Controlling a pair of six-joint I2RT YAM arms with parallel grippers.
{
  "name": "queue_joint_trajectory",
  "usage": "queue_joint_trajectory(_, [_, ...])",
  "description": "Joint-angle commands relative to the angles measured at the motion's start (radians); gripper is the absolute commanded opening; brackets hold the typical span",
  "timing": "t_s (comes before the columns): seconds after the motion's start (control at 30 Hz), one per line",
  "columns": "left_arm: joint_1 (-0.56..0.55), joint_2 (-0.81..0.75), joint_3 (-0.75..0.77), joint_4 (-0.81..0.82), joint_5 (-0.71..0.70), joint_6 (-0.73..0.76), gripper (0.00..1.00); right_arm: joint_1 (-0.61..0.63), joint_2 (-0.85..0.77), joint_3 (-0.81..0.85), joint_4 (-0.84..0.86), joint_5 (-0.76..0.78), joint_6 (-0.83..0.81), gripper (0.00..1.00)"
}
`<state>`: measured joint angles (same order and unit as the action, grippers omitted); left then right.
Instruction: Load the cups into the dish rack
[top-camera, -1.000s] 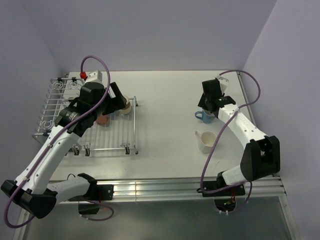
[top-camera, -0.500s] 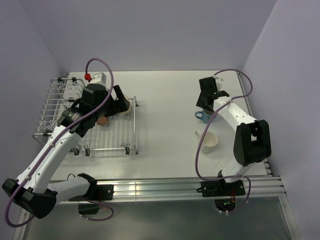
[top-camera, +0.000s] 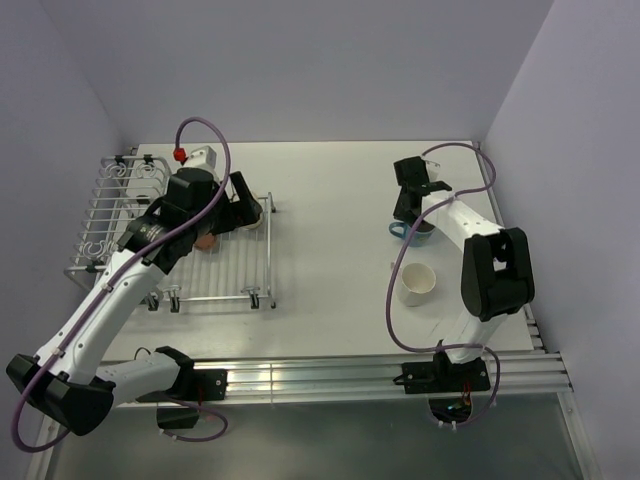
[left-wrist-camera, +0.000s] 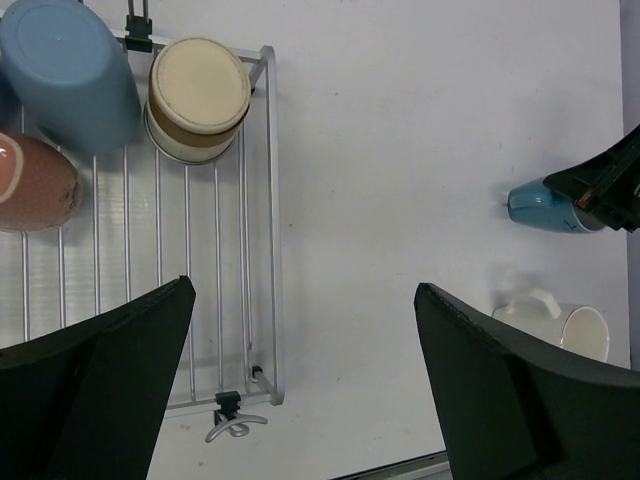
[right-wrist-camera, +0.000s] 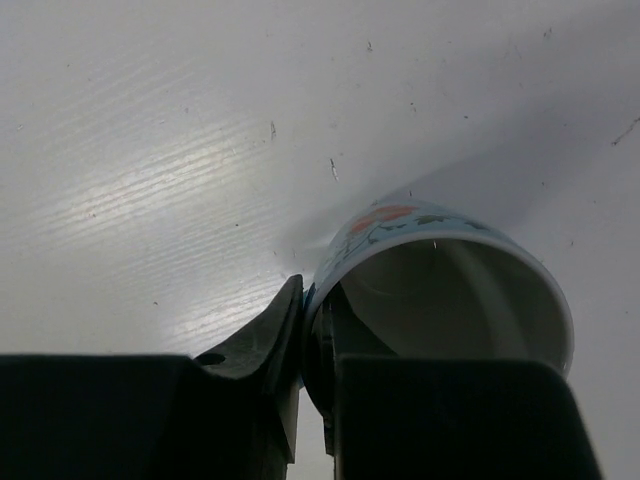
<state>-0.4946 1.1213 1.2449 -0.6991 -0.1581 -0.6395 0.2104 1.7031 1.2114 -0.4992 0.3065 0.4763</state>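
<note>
the left arm stretches forward and across, its left gripper spread wide with nothing between the fingers, while the right arm folds sharply at the elbow, its right gripper pinched onto the rim of the light blue cup.

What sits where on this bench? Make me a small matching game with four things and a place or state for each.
Column one:
1. light blue cup
2. white mug
3. salmon-pink cup
4. left gripper

Column two:
A. standing on the table, nothing touching it
B. open, holding nothing
C. in the dish rack
D. rim pinched by the right gripper

Pairs: 1-D, 2-A, 3-C, 4-B
</note>
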Motion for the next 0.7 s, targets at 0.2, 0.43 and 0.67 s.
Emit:
queue_joint_trajectory(0.2, [-0.004, 0.006, -0.025, 0.102, 0.094, 0.024, 0.99, 0.02, -0.121, 0.077, 0.031, -0.13, -0.015, 0.0])
queue_joint_trajectory(0.43, [0.03, 0.038, -0.004, 0.174, 0.261, 0.037, 0.99, 0.105, -0.308, 0.08, 0.122, -0.488, -0.002, 0.0])
queue_joint_trajectory(0.67, [0.169, 0.055, -0.091, 0.394, 0.698, -0.034, 0.99, 0.159, -0.528, -0.088, 0.46, -0.913, 0.14, 0.0])
